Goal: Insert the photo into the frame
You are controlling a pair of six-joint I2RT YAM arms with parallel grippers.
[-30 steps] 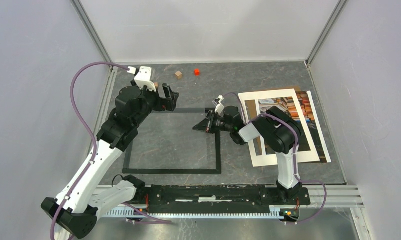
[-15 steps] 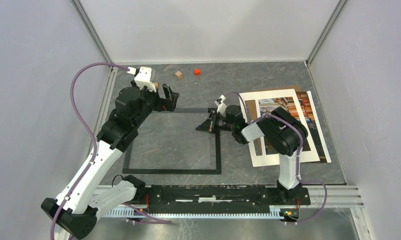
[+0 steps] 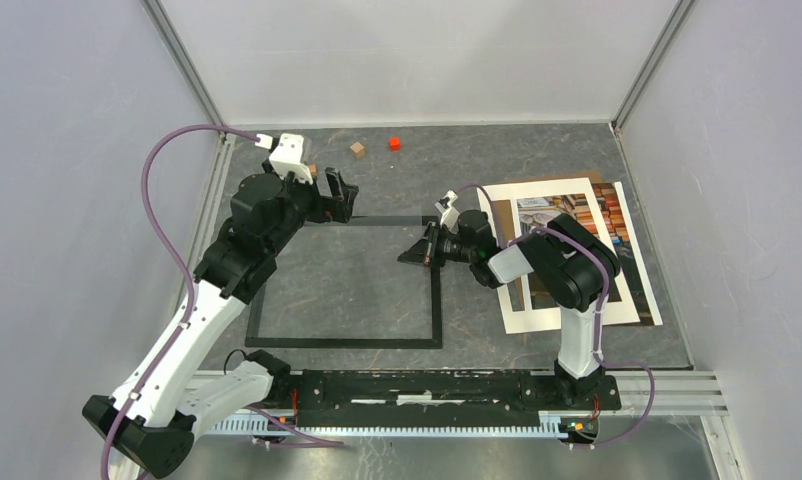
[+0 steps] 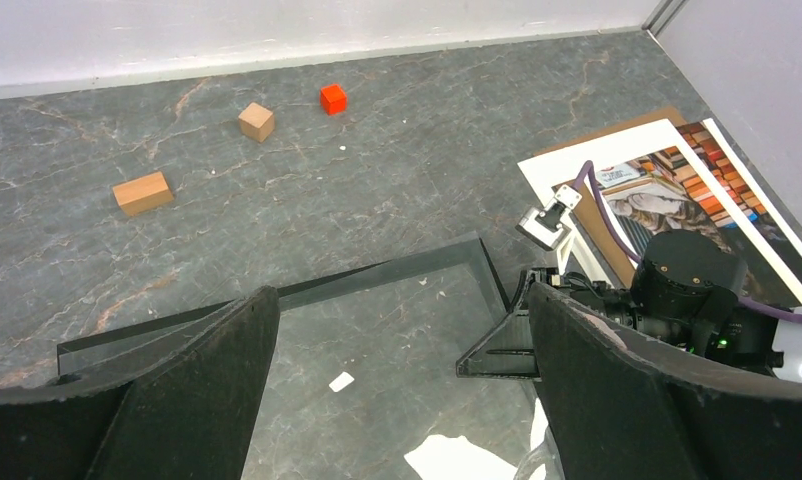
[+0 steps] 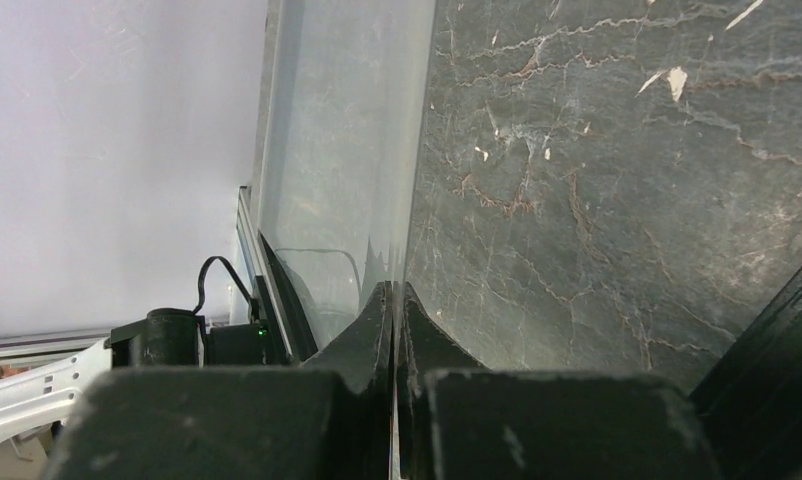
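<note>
Plainly, the left gripper (image 3: 335,194) hangs with its fingers (image 4: 187,400) spread wide and nothing between them. The far edge of the frame (image 3: 344,342) runs just below and ahead of them, likely so that arm can steady that side. The right gripper (image 3: 414,251) has its fingers (image 5: 362,330) pressed together, the tips just inside the frame's right edge and low over a glassy pane (image 5: 337,150). Whether they pinch that pane I cannot tell. The photo (image 3: 577,212) lies well behind the right fingers, partly under a white mat (image 3: 537,188). It is not yet in the frame, which probably needs opening first.
</note>
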